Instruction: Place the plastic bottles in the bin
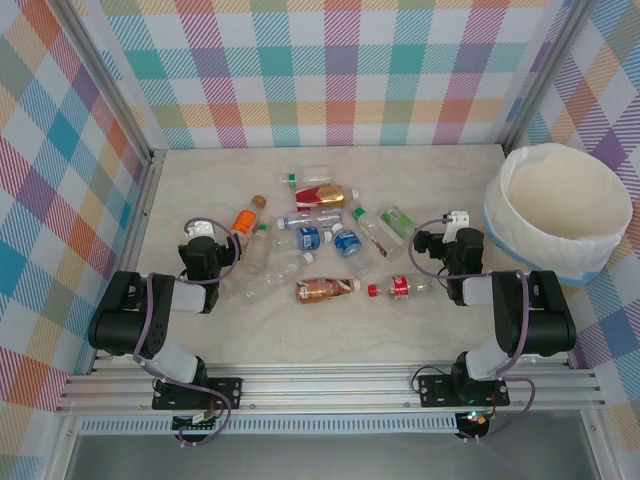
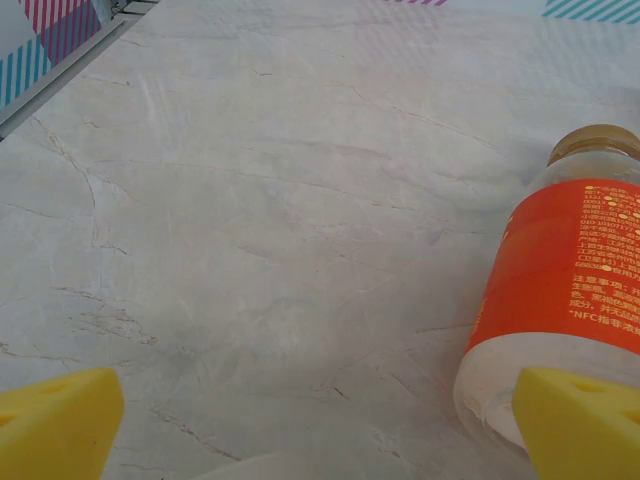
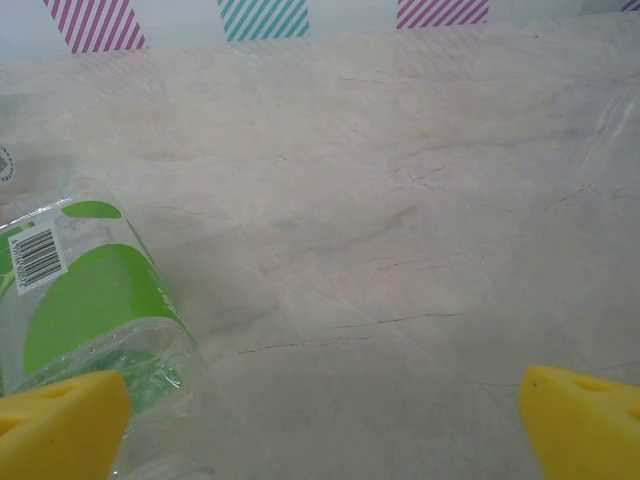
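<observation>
While the pale table (image 1: 300, 330) fills the middle of the overhead view, the bin (image 1: 545, 258) stands at the right. The plastic bottles (image 1: 347, 241) lie scattered at centre, apart from the bin. The left gripper (image 1: 205, 232), lower left, and the right gripper (image 1: 452, 225), lower right, gape wide, holding nothing. An orange-labelled bottle (image 2: 570, 290) and a green-labelled bottle (image 3: 85, 300) lie beside them.

pale marble table (image 1: 250, 330) bears scattered plastic bottles (image 1: 310, 238), bin (image 1: 540, 248) beside it.
</observation>
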